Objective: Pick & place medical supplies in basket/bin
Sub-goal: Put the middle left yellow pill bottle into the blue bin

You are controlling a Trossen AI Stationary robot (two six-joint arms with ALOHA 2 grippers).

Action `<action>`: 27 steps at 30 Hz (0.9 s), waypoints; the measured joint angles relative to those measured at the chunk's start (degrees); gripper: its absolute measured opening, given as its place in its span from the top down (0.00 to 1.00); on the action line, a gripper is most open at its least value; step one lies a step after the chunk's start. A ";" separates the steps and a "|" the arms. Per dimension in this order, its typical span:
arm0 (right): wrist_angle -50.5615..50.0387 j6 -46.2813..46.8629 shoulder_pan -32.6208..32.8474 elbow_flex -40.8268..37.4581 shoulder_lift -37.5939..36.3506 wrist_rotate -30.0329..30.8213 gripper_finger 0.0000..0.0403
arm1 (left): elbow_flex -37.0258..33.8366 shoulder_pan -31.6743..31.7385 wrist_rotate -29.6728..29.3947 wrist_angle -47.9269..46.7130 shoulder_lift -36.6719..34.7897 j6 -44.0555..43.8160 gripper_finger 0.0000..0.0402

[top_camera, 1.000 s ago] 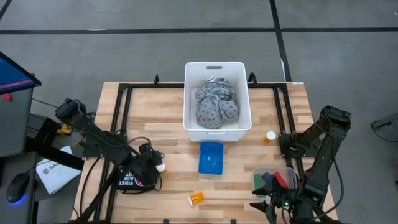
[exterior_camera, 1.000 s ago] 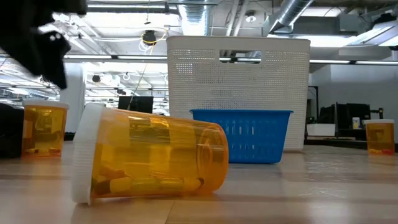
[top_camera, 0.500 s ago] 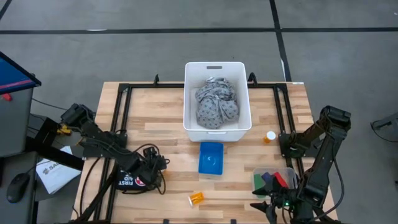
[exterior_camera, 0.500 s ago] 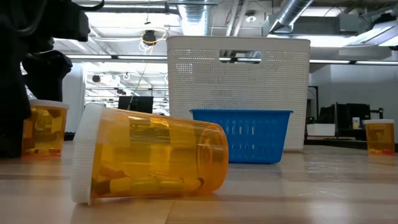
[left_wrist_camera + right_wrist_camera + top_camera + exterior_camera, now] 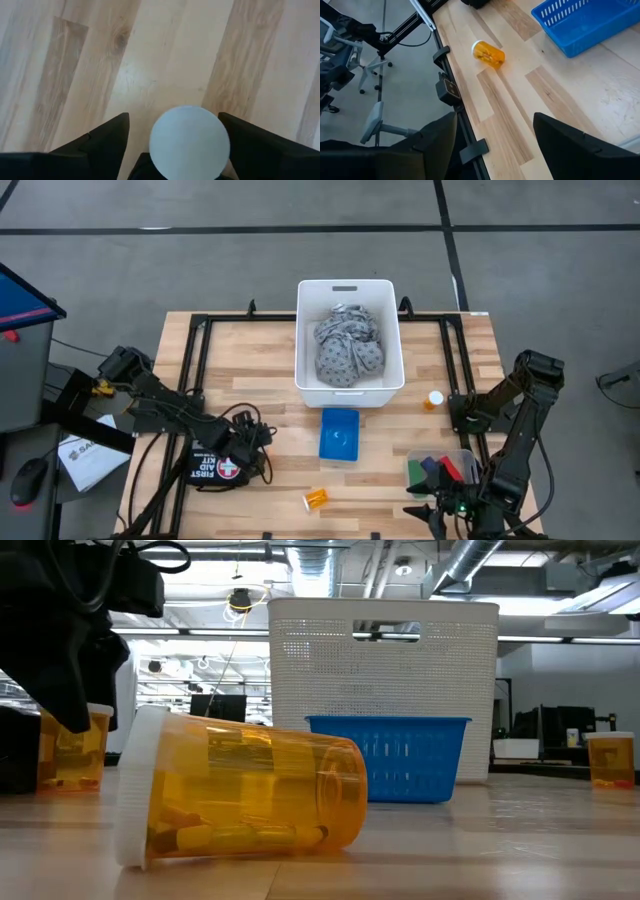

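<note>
black pouch (image 5: pixel 213 468), near-left of table, partly under the left arm's cables: white print "FIRST AID KIT", white-and-red round cross badge beside it; lettering reads turned around from the overhead camera.
white paper sheet (image 5: pixel 88 452), off the table's left edge: dark print starting "SA", rest covered, can't read more.
white slatted bin, blue basket, orange pill bottles: no legible label in any view.
room behind table: no readable signs.

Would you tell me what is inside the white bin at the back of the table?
A crumpled grey patterned cloth fills most of the white bin. Whatever might lie beneath the cloth is covered and cannot be seen.
</note>
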 joint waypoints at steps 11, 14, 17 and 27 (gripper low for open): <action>0.00 0.13 -0.02 0.00 0.00 -0.11 0.35 | 0.00 0.00 0.29 0.18 0.00 -0.58 0.39; -0.01 0.13 -0.02 0.00 0.00 -0.11 0.35 | 0.01 0.00 0.28 1.23 0.00 -0.58 0.43; -0.02 0.12 -0.01 0.00 0.00 -0.13 0.35 | 0.01 0.00 0.27 2.20 -0.01 -0.50 0.47; -0.26 0.11 -0.02 0.00 0.02 -0.13 0.35 | 0.01 0.00 -0.57 3.98 -0.02 0.71 0.48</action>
